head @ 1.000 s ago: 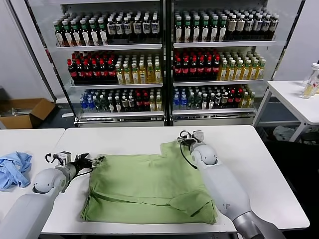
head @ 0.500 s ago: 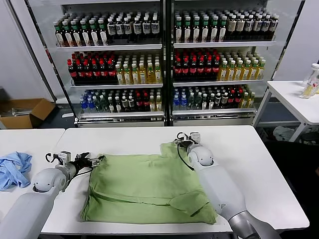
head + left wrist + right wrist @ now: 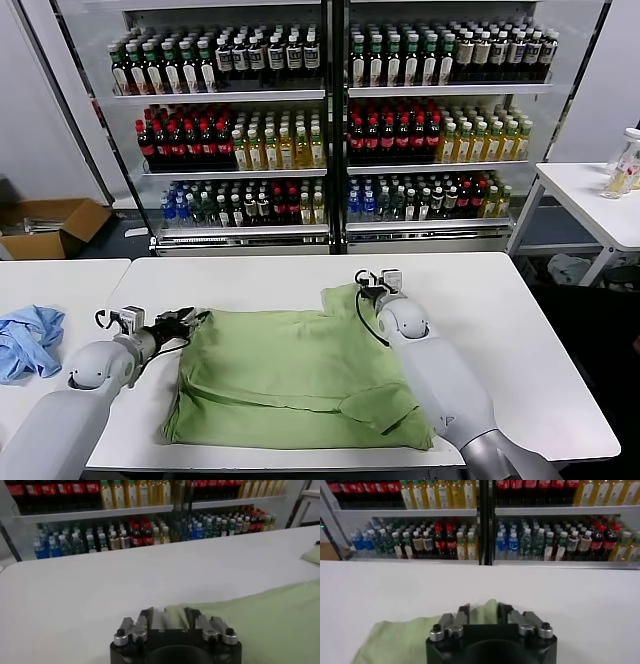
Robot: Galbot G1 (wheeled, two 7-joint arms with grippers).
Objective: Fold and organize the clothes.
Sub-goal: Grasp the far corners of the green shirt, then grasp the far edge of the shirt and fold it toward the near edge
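Note:
The light green polo shirt (image 3: pixel 290 375) lies partly folded on the white table (image 3: pixel 510 340); its buttons and chest print are hidden. My left gripper (image 3: pixel 195 320) is at the shirt's far left corner, closing on a fold of the fabric; the left wrist view shows green cloth (image 3: pixel 270 615) between the fingers of the gripper (image 3: pixel 170 616). My right gripper (image 3: pixel 364 287) is at the shirt's far right corner, closing on a raised peak of fabric; the right wrist view shows the shirt (image 3: pixel 395 637) between the fingers of the gripper (image 3: pixel 484 611).
A light blue cloth (image 3: pixel 25 340) lies on the neighbouring table at the left. Glass-door coolers full of bottles (image 3: pixel 330 130) stand behind the table. A cardboard box (image 3: pixel 50 225) is on the floor at the left, and a small white table (image 3: pixel 595 200) stands at the right.
My right gripper has started to close on the shirt corner. My left arm has dropped a touch. The shirt lies much as before.

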